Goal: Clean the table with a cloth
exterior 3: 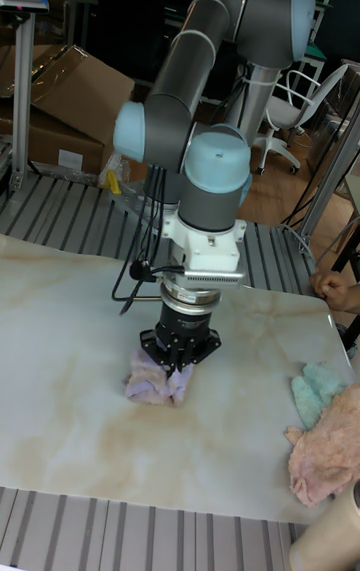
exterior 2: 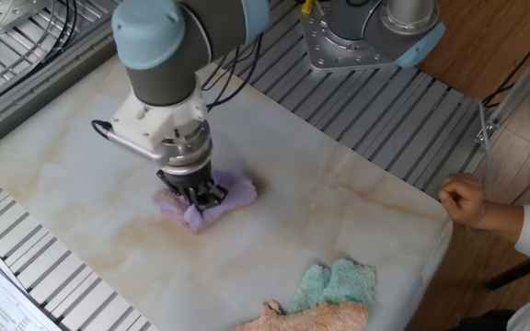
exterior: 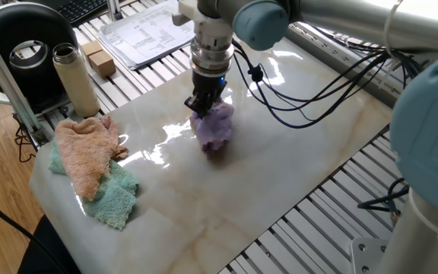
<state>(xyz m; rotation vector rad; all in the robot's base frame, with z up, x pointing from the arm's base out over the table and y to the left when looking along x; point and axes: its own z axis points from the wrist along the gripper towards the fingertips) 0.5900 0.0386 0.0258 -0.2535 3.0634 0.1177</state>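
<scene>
The lavender cloth (exterior: 216, 128) (exterior 2: 232, 193) (exterior 3: 148, 382) lies bunched on the cream marble table (exterior: 280, 175) (exterior 2: 339, 221) (exterior 3: 60, 401), near its middle. My gripper (exterior: 202, 105) (exterior 2: 201, 195) (exterior 3: 177, 361) points straight down and is shut on the cloth's upper fold, pressing it against the slab. The fingertips are buried in the fabric.
A peach cloth (exterior: 86, 148) (exterior 3: 325, 451) lies over a teal cloth (exterior: 116, 198) (exterior 2: 339, 283) (exterior 3: 318, 389) at one end of the table. A beige flask (exterior: 73, 76), a black round device (exterior: 29, 42) and papers (exterior: 139, 34) stand beyond the slab. A person's hand (exterior 2: 463, 200) rests at the table edge. Cables (exterior: 310, 91) trail over the slab.
</scene>
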